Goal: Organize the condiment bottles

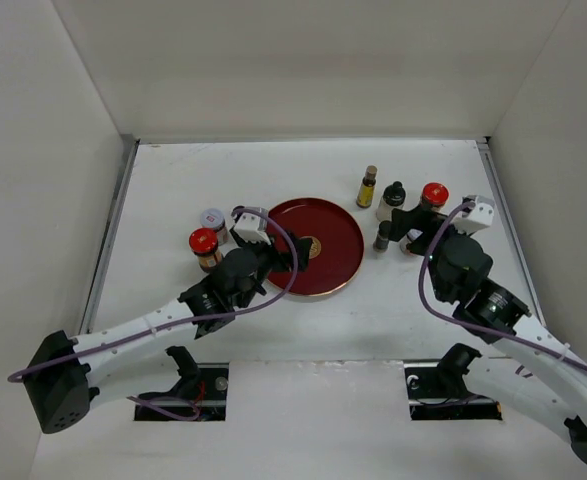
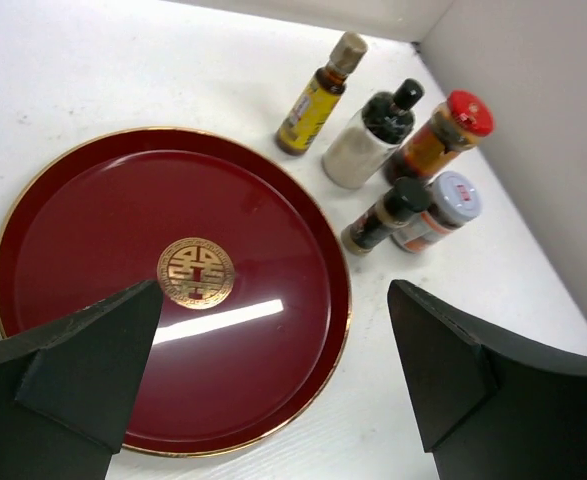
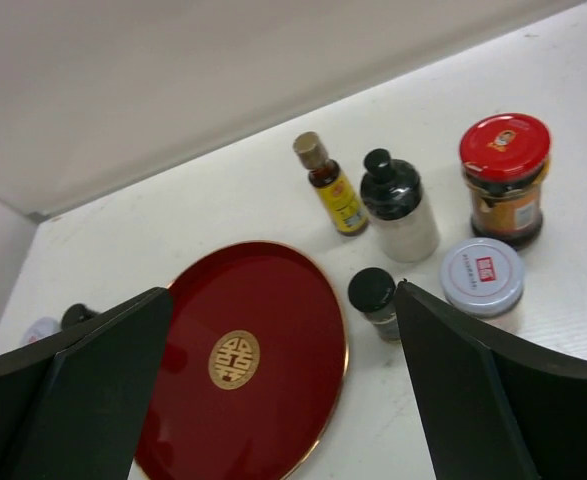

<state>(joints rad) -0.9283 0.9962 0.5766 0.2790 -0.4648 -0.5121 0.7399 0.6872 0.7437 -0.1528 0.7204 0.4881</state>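
The condiment bottles stand in two groups beside the round dark red tray (image 1: 325, 222). Right of it are a slim amber gold-capped bottle (image 1: 367, 187), a white bottle with a black cap (image 1: 391, 200), a red-lidded jar (image 1: 433, 195) and a small dark black-capped bottle (image 1: 382, 236). The right wrist view adds a white-lidded jar (image 3: 481, 277) beside the red-lidded jar (image 3: 505, 175). Left of the tray stand another red-lidded jar (image 1: 204, 247) and a silver-lidded jar (image 1: 212, 220). My left gripper (image 1: 283, 255) hangs open over the tray's left part. My right gripper (image 1: 411, 236) is open next to the right group.
White walls enclose the table on the left, back and right. The right group stands close to the right wall (image 2: 533, 120). The tray (image 2: 93, 230) holds nothing and shows a gold emblem (image 2: 195, 272) at its centre. Bare table lies behind the tray.
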